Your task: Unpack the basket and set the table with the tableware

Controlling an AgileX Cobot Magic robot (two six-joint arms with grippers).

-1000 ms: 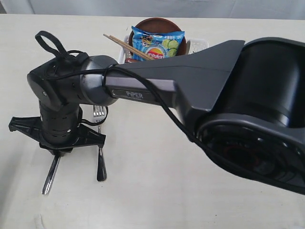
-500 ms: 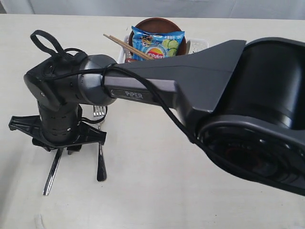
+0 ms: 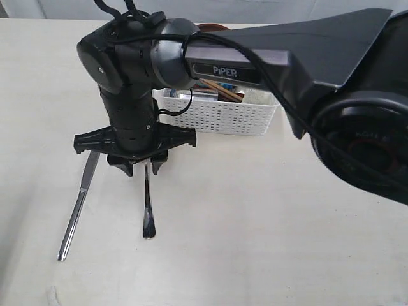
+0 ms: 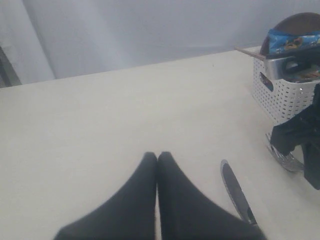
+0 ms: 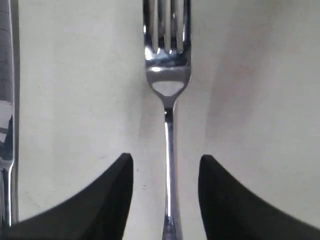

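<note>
Right end effector (image 5: 166,167) spread over fork (image 5: 168,85) (knife (image 5: 6,100) beside), left end effector (image 4: 157,159) clenched

The word "PiPER" stands in pale letters on a grey plate along the right arm (image 3: 226,71). The blue chips packet (image 4: 292,40) carries print too blurred to read.

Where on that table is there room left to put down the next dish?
In the exterior view, the widest bare stretch of table lies right of the fork, in front of the basket. Another lies left of the knife. It is crowded at the knife-fork strip, where the open right gripper hovers, and inside the basket.
</note>
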